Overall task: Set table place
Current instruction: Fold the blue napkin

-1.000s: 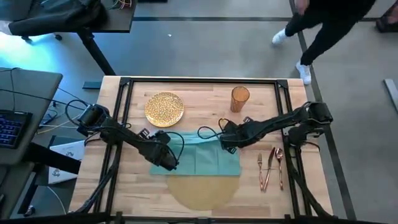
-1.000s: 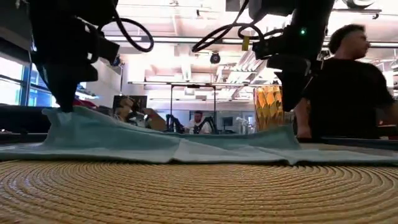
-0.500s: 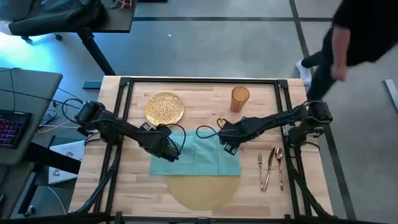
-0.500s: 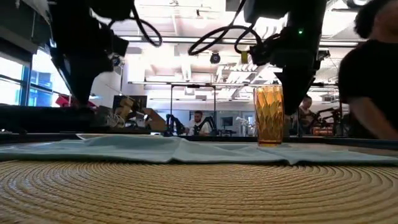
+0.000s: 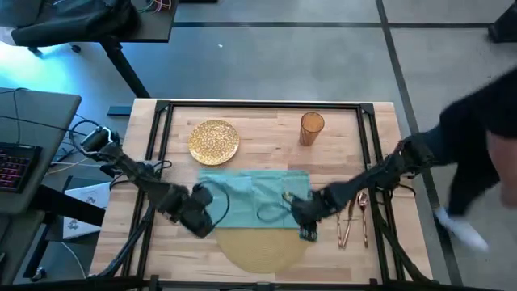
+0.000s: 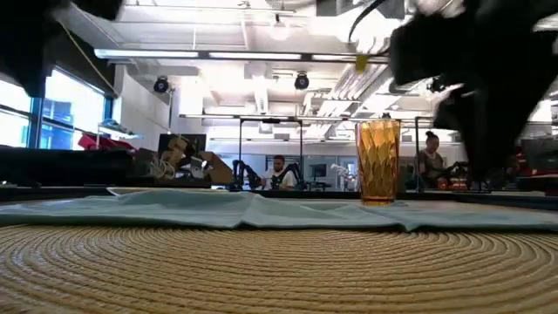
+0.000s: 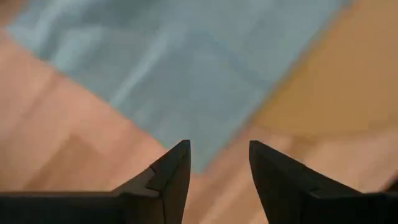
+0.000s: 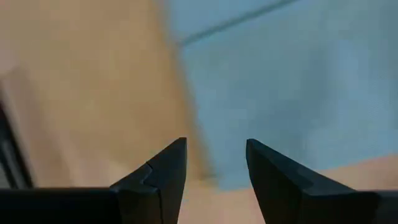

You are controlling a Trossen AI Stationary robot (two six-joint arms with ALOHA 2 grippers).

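Hovering with fingers parted and holding nothing, the left gripper (image 5: 200, 220) and right gripper (image 5: 307, 218) sit at the napkin's (image 5: 254, 199) two near corners, having let go and drawn back since half a second ago. The napkin lies flat, long axis across the table (image 5: 266, 129), overlapping the placemat's (image 5: 262, 250) far edge. Beyond the napkin stand the empty plate (image 5: 214, 141) and tumbler (image 5: 312, 128); cutlery (image 5: 352, 218) lies to its right.
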